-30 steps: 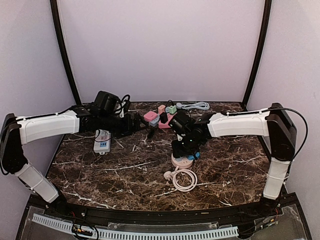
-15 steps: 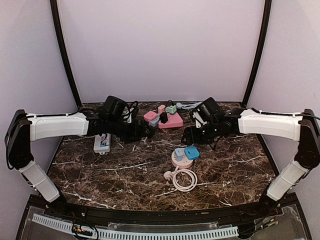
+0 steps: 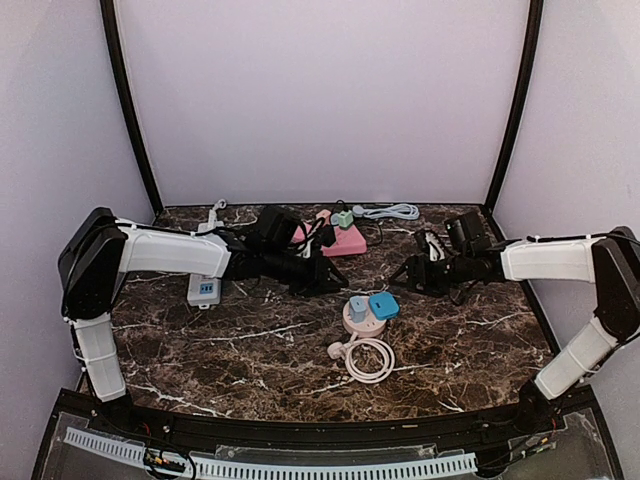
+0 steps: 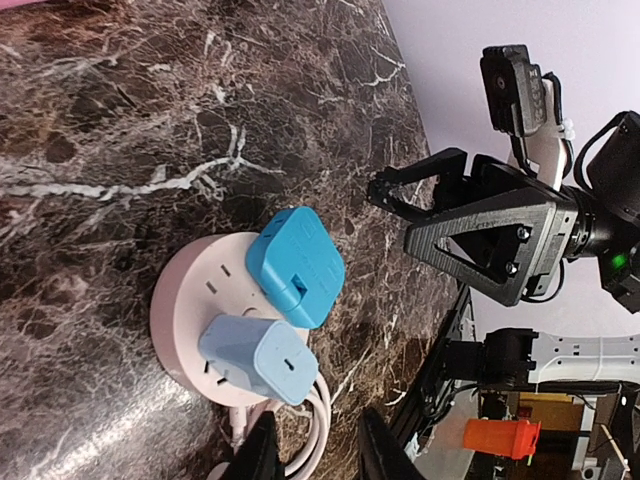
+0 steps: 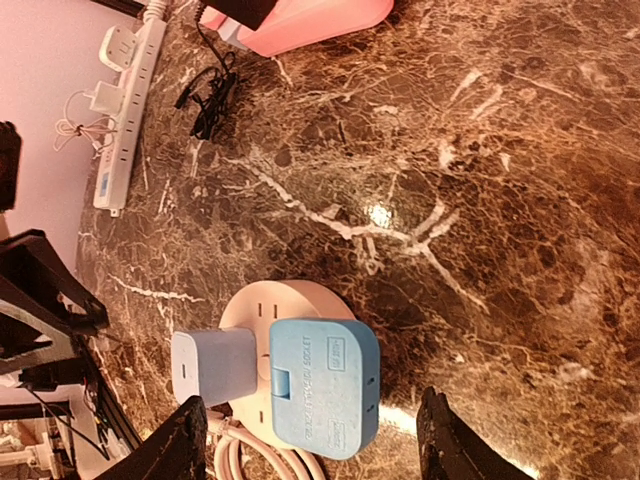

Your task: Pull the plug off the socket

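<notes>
A round pink socket lies mid-table with a light blue plug and a darker blue plug standing in it, and its white cable is coiled in front. My left gripper hovers just left and behind it, my right gripper just right and behind; neither touches it. The left wrist view has the socket and both plugs ahead of narrowly parted, empty fingers. In the right wrist view the fingers stand wide apart around the socket and blue plug.
A white power strip lies at the left. A pink power strip carrying several coloured plugs sits at the back, with a pale cable behind it. A black cord lies near the strips.
My right gripper has lifted off the round socket, drawn back to the right and opened wider. My left arm has swung right toward the socket, its jaws narrowing.
</notes>
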You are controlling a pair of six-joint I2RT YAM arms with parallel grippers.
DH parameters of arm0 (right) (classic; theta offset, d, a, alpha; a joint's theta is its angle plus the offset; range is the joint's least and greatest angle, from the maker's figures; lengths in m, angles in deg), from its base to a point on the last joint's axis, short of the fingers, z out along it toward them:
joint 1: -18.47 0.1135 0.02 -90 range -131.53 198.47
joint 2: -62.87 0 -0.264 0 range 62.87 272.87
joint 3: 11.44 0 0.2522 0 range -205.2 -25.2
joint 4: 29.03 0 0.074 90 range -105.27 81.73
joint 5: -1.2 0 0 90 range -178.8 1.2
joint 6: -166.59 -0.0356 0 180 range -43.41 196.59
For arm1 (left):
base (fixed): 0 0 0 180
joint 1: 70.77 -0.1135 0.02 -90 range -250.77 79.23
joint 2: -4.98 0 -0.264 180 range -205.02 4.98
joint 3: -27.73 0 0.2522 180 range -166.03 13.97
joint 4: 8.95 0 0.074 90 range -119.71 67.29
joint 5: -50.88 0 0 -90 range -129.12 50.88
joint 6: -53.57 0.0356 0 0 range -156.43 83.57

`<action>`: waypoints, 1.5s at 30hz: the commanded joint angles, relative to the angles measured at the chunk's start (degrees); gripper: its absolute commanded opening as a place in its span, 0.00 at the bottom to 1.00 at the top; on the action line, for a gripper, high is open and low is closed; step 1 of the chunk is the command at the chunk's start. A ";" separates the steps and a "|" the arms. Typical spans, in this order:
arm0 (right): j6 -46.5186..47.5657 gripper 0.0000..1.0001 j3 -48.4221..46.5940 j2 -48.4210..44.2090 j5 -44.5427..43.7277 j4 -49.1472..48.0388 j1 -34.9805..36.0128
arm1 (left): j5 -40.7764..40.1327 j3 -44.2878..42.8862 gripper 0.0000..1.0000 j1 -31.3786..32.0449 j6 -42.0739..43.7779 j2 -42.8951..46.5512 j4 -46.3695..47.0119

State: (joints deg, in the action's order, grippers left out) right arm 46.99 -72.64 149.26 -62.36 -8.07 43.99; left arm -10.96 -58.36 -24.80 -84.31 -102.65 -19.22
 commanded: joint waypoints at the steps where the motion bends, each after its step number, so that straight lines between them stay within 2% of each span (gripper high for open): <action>1: -2.37 0.67 1.93 3.68 7.72 -11.00 -1.02 | 4.49 -3.37 0.21 1.25 -2.41 -2.85 5.08; 4: -3.76 0.66 3.24 6.24 8.50 -14.20 -1.42 | 5.85 -4.49 0.15 1.80 -2.87 -4.93 5.74; 16: -8.92 0.60 6.13 13.19 13.74 -23.09 -1.53 | 7.51 -5.16 0.08 1.96 -4.52 -10.37 7.31; 22: -11.36 0.53 8.15 10.91 15.92 -24.86 -1.52 | 5.18 -6.05 0.06 2.01 -3.58 -11.03 2.20; 28: -12.63 0.38 9.36 8.65 16.68 -25.08 -1.31 | 2.88 -7.09 0.06 2.00 -2.66 -11.60 -2.99; 32: -12.96 0.33 9.43 7.66 16.71 -25.05 -0.95 | 2.28 -7.54 0.05 2.00 -2.56 -12.02 -5.64; 45: -15.00 0.30 7.68 12.48 18.24 -27.70 1.33 | 2.96 -7.38 0.05 2.01 -2.83 -12.41 -5.96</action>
State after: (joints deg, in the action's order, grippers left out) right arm 33.13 -63.72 160.30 -46.52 -33.07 43.92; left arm -6.76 -65.75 -22.98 -87.87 -113.51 -20.03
